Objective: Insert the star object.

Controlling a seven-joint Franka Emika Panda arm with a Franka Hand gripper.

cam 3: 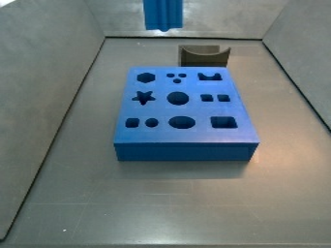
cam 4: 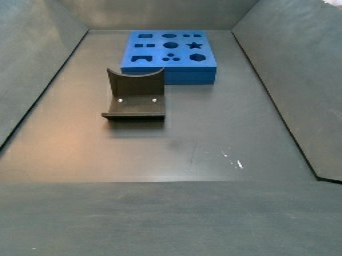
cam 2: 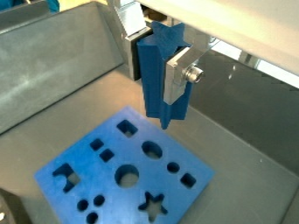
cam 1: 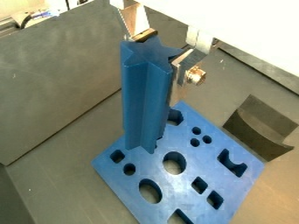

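Lab test rig: grey walled bin (cam 4: 54, 110), claw (cam 2: 158, 52).

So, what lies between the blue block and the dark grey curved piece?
Only bare grey floor separates the blue block from the dark grey curved piece in both side views; the pincer holds the star object above.

star object (cam 3: 163, 13) cropped, end effector (cam 1: 163, 52) mostly hidden

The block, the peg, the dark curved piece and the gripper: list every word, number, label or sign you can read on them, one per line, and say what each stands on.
None: no readable text in any view.
Block: only shaped holes, no writing.
Star object, held between the gripper fingers above the block: plain blue.
Dark curved piece: no markings.
Gripper: bare metal and a screw, no label.
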